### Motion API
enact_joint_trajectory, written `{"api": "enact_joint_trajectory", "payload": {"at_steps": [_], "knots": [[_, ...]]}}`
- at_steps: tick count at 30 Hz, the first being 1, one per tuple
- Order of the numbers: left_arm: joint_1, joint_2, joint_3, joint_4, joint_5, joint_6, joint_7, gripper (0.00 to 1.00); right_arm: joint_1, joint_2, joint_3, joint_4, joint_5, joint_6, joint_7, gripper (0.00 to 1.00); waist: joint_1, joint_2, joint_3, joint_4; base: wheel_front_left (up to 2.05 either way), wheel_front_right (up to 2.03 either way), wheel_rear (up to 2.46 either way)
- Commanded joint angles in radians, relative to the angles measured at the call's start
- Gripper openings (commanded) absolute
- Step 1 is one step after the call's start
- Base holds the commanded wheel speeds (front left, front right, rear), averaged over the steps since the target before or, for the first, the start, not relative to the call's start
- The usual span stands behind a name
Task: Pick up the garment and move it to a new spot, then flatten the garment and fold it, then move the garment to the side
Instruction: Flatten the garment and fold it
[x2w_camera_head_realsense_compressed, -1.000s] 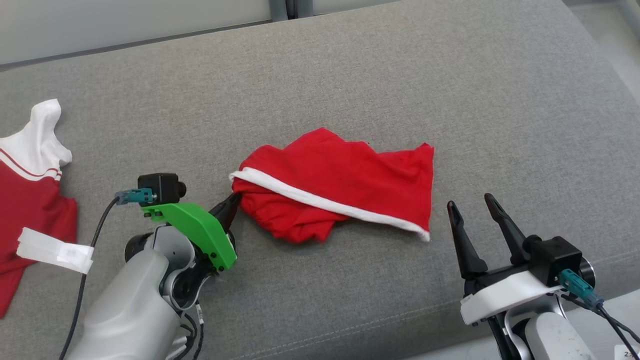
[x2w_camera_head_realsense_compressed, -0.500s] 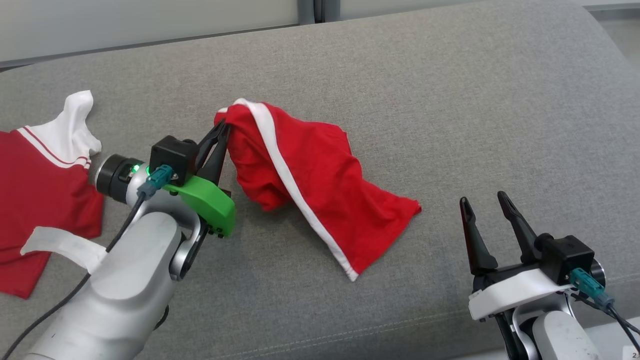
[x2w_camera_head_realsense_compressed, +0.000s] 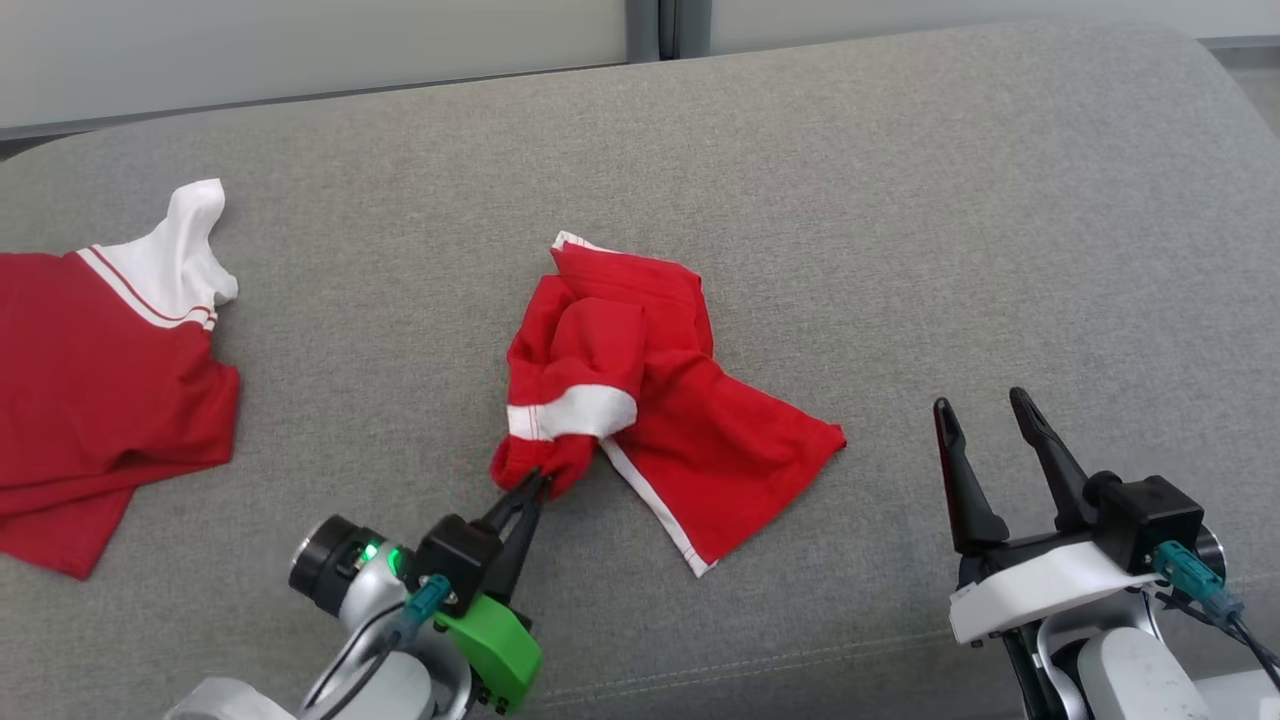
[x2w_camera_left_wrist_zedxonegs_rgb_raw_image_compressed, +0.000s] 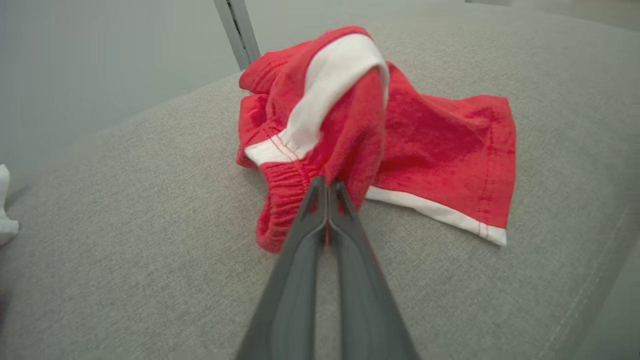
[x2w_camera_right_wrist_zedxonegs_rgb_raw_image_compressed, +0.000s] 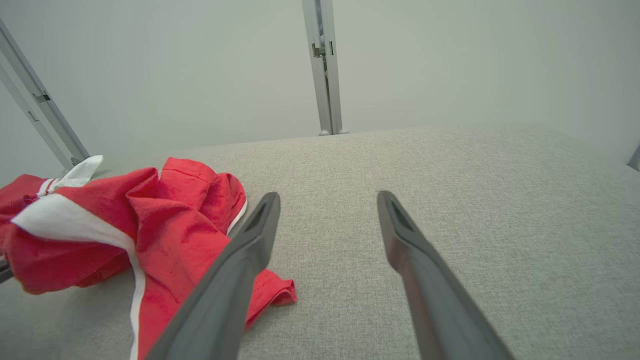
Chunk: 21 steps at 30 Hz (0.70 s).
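Since a moment ago, my left pincer (x2w_camera_head_realsense_compressed: 533, 485) has come down and back toward me, and it has pulled one end of the shorts (x2w_camera_head_realsense_compressed: 690, 440) along with it. That end was up in the air before. Now it is low, near the front of the cushion (x2w_camera_head_realsense_compressed: 900, 250).

My left pincer is squeezed tight shut on the stretchy red edge of the shorts. I think I hold that part because it is thick and bunched, so it will not slip out when I pull.

The shorts sit in the middle of the cushion in a messy heap. A white band is flopped over the top. One leg lies flatter out to the right, with a thin white line along its edge. It looks like the pull made the cloth roll over on itself.

My right pincer (x2w_camera_head_realsense_compressed: 981, 402) is spread wide and holds nothing. It hangs over bare cushion, off to the right of the shorts and not touching them. I think it waits open so it can grab the other side when it is time to spread the shorts flat.

A red shirt (x2w_camera_head_realsense_compressed: 100, 360) lies well apart on the left, out of the way.

I think the moving part is almost done, and the flattening comes next.
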Motion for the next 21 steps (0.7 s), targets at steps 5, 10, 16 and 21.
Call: {"api": "enact_joint_trajectory", "payload": {"at_steps": [5, 10, 16, 21], "knots": [[0.046, -0.045, -0.014, 0.047, -0.017, -0.024, -0.001, 0.00, 0.002, -0.013, -0.009, -0.014, 0.005, 0.000, 0.015, 1.00, 0.0000, 0.0000, -0.004, 0.025, 0.00, 0.00, 0.00], [0.059, -0.092, -0.011, 0.145, -0.061, -0.062, 0.005, 0.00, -0.010, -0.026, -0.007, -0.020, 0.005, 0.000, 0.028, 1.00, 0.0000, 0.0000, -0.007, 0.030, 0.00, 0.00, 0.00], [0.062, -0.134, 0.038, 0.206, -0.135, -0.089, -0.001, 1.00, -0.002, -0.048, -0.002, -0.024, 0.002, 0.000, 0.043, 1.00, 0.0000, 0.0000, -0.017, 0.030, 0.00, 0.00, 0.00], [0.085, -0.122, 0.110, 0.164, -0.171, -0.071, -0.002, 1.00, 0.004, -0.062, 0.017, -0.033, -0.003, 0.000, 0.055, 1.00, 0.0000, 0.0000, -0.026, 0.033, 0.00, 0.00, 0.00]]}}
